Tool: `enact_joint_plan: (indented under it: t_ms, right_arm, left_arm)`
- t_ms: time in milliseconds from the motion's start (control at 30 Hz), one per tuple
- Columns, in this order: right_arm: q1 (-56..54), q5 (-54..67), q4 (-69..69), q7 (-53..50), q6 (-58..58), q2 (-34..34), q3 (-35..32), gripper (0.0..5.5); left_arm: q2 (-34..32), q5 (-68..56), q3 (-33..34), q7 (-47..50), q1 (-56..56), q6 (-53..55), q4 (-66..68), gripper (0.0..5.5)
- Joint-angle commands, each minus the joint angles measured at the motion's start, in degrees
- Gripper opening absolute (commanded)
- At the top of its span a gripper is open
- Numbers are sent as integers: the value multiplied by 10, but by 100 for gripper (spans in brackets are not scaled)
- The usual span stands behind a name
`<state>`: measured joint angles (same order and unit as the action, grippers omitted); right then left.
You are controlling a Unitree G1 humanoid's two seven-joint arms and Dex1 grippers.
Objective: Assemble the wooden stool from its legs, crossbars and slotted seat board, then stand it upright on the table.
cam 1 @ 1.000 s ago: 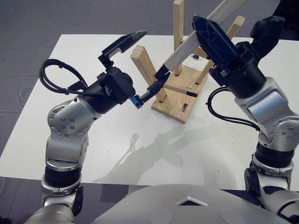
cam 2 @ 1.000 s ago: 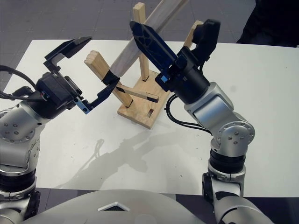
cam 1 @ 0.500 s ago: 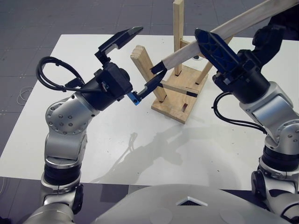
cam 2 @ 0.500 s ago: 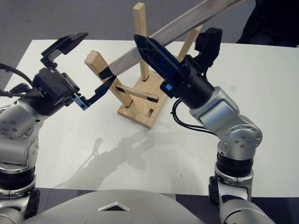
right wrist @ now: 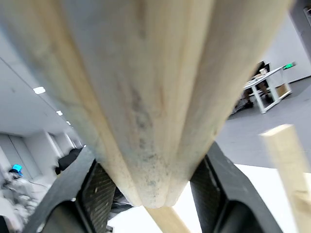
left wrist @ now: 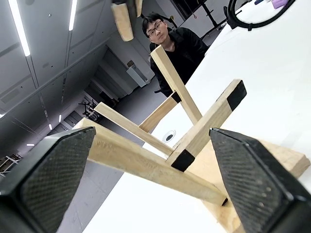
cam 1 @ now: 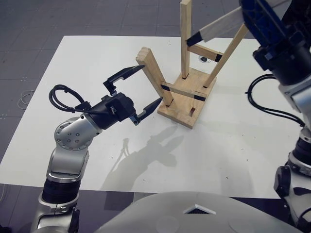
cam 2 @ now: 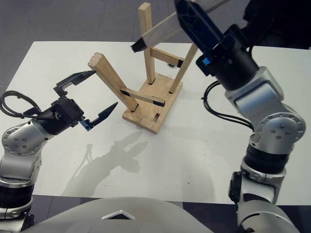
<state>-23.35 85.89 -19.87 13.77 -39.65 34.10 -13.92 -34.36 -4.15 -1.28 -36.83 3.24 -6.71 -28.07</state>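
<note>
The seat board (cam 1: 181,110) lies flat on the white table with three legs standing in it: one leaning left (cam 1: 151,73), one upright (cam 1: 185,39), one leaning right (cam 1: 230,49). A taped crossbar joins the upright and right-leaning legs; another, on the left-leaning leg, has a free end. My left gripper (cam 2: 104,88) hangs open just left of the left-leaning leg (left wrist: 146,165), not touching it. My right gripper (cam 2: 187,14) is raised at the upper right, shut on a loose fourth leg (cam 2: 163,29) whose black-taped end (cam 1: 193,39) hovers by the upright leg. The right wrist view has that leg (right wrist: 146,97) pressed between the pads (right wrist: 102,194).
The table (cam 1: 233,145) has bare room in front of and to the right of the seat board. A small round mark (cam 1: 206,59) lies behind the stool. The table's left edge (cam 1: 29,102) is close to my left arm.
My right gripper has lifted the loose leg up and to the right. My left gripper has dropped back to the left, off the leg's taped end.
</note>
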Motion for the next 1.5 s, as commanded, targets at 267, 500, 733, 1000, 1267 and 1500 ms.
enact_joint_plan:
  t_ms: [267, 500, 733, 1000, 1267, 1500]
  right_arm:
    - [80, -126, 39, 175, -32, 90, -42, 203]
    - [159, -261, 38, 291, 15, 92, -9, 203]
    - [210, -390, 14, 354, 107, 48, 67, 203]
    - [232, -505, 79, 404, 246, -8, 109, 203]
    - [232, -554, 109, 426, 315, -46, 140, 203]
    - [206, -581, 142, 431, 347, -65, 152, 203]
  left_arm:
    - [-26, 22, 4, -19, 25, -60, 74, 434]
    - [-38, 48, -19, -40, 5, -119, 187, 434]
    - [-31, 80, -43, -31, -26, -148, 256, 434]
    - [-27, 79, -49, -28, -23, -149, 251, 434]
    - [-30, 71, -48, -31, -8, -148, 238, 434]
    - [-31, 68, -49, -32, -2, -142, 228, 434]
